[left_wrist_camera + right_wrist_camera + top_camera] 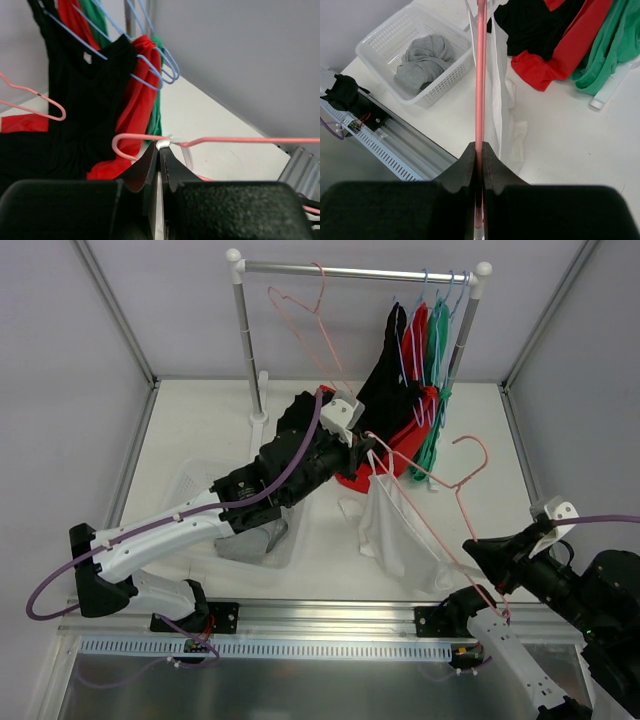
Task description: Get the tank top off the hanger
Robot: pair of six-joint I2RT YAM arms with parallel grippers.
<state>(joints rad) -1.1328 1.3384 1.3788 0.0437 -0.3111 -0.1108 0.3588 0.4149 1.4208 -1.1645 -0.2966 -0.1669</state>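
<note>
At the near edge of the table [200,420], the right arm rises from its base at lower right and bends back toward the middle. The right gripper [480,148] has its black fingers pressed together on the thin pink wire of a hanger [480,75], pinching its near end. The hanger's long axis runs diagonally away from this claw, toward the table's centre and to the left, and its curled hook sticks out to the right. The white tank top [395,530] hangs from this wire between the two claws. It is soft, thin cloth that droops in folds, with its lower edge crumpled on the white tabletop. The left arm, white with black joints and a purple cable, stretches from its base at lower left in a long reach over a white plastic lattice basket [380,35] that holds a bunched grey garment [422,57]. The left gripper [161,147] is closed tight at the hanger's far end. It nips a small bit of white fabric just where the pink wire bends. Beyond it stands a metal clothes rail [360,272] on white posts. A black top [385,390], a red top [415,430] and a green top [435,430] hang on it from pale blue wire hangers [425,285], with their hems pooling on the table. An empty pink hanger [300,310] hangs on the rail to their left.
</note>
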